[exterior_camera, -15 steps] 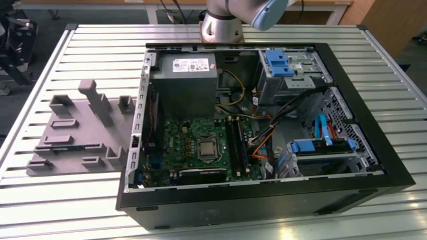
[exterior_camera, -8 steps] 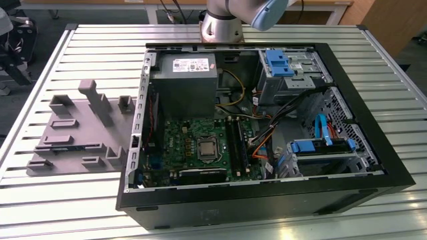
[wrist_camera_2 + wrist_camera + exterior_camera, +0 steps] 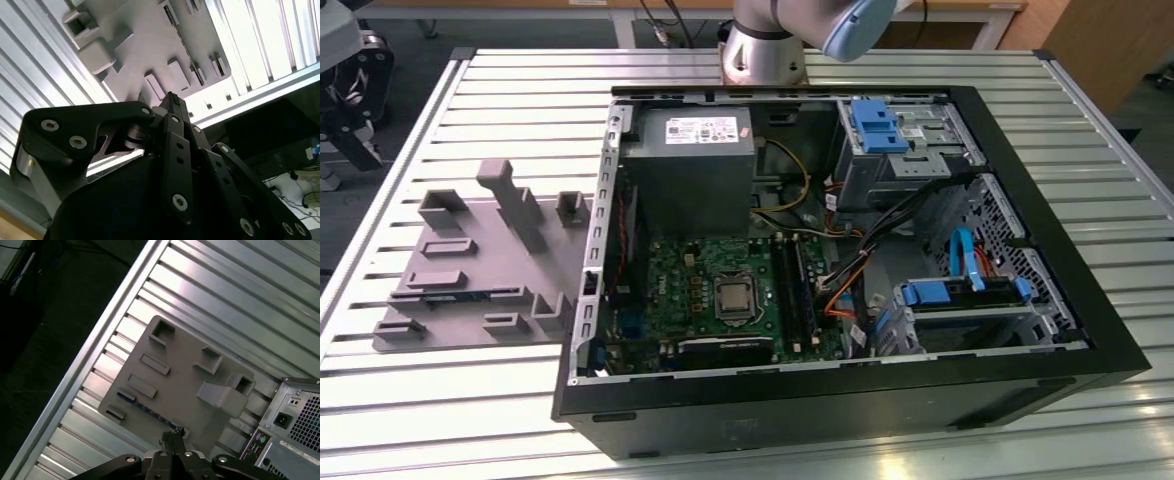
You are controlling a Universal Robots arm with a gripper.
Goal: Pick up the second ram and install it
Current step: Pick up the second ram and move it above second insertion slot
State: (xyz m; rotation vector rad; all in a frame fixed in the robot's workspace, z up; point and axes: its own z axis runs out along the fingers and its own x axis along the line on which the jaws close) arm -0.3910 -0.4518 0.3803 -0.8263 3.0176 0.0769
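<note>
A robot gripper (image 3: pixel 172 436) points down over a grey moulded holder tray (image 3: pixel 185 375) that lies on a slatted metal table (image 3: pixel 210 290). In both wrist views its black fingers (image 3: pixel 175 150) come together at a single narrow tip, closed on each other with nothing between them. The second ram (image 3: pixel 150 414), a thin blue-green stick, lies on edge in a long slot of the tray. In the first wrist view it runs just past the fingertips, but well below them. Around the fingertips the tray carries several raised blocks and rectangular pockets, and the second wrist view shows the tip of the gripper (image 3: pixel 171 100) over the same tray (image 3: pixel 140 45). To one side of the fingers, beyond the tray's edge, stands the rear corner of an open computer case (image 3: pixel 295 420) with its sockets and vent grille. In the exterior view the tray (image 3: pixel 467 250) sits on the table (image 3: pixel 720 70) at the exterior view's left, with the ram (image 3: pixel 454 297) seen as a dark bluish strip along its near part. The case (image 3: pixel 854 400) lies on its side just beside the tray, open upward. Inside it are a green motherboard (image 3: pixel 707 290), a grey power supply (image 3: pixel 687 160) and blue drive brackets. The arm (image 3: pixel 767 40) rises from behind the case.
</note>
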